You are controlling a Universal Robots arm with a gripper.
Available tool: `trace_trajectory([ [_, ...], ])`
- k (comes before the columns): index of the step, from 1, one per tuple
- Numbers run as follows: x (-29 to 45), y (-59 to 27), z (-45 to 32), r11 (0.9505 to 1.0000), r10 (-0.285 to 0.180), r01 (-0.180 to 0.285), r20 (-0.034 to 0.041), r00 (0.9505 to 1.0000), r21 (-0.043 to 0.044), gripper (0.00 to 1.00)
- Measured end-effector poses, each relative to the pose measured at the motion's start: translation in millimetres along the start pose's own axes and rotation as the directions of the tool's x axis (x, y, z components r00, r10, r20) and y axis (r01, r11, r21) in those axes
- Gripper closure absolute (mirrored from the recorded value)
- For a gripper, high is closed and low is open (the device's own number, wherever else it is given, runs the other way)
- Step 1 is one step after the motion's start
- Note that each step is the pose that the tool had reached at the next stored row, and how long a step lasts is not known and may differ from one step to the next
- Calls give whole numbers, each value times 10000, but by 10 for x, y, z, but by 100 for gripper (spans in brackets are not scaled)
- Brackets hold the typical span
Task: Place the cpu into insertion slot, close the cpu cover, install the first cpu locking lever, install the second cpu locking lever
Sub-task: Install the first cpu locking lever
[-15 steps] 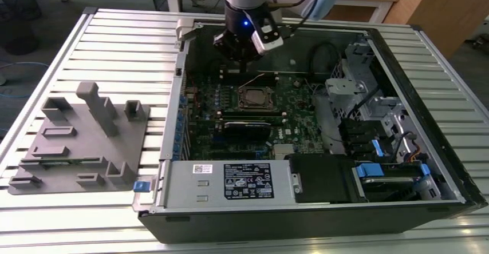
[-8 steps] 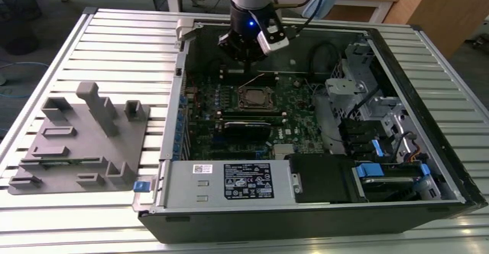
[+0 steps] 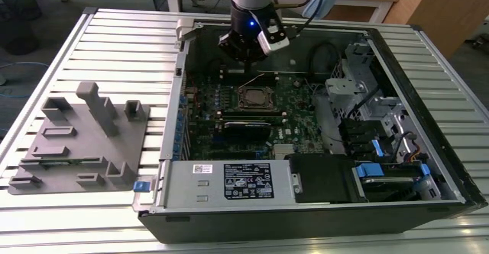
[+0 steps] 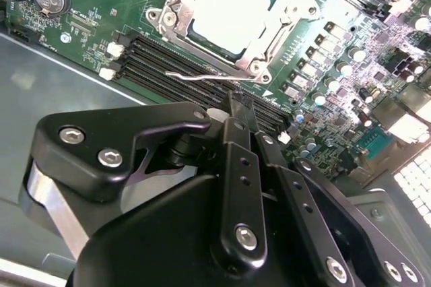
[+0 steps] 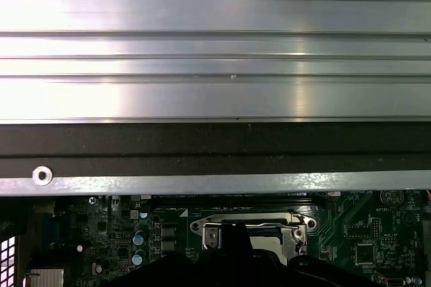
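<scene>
Hand (image 4: 232,104) closed, gripping nothing I can see; the locking lever (image 4: 202,77) lies crosswise just beyond it, between me and the cpu cover (image 4: 179,3).

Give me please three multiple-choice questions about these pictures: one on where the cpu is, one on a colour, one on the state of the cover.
1. The cpu lies: A on the board, inside the frame of the cover; B on the grey fixture; C on the table.
2. The board is: A blue; B green; C red.
3. The cover is: A standing upright; B taken off; C folded down flat.
Answers: 1 A, its bright top shows through the cutout in the second wrist view; 2 B, green shows between the parts; 3 C, the frame lies level around the cpu.
</scene>
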State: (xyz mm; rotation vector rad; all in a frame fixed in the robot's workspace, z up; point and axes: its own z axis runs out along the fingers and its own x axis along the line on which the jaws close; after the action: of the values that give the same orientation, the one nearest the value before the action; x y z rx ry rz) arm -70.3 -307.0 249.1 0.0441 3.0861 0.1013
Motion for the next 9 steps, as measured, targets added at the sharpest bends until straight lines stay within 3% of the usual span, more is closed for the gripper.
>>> trace_trajectory([
  [9, -30, 1, 2, 10000, 1, -1, 0, 10000, 0, 89],
])
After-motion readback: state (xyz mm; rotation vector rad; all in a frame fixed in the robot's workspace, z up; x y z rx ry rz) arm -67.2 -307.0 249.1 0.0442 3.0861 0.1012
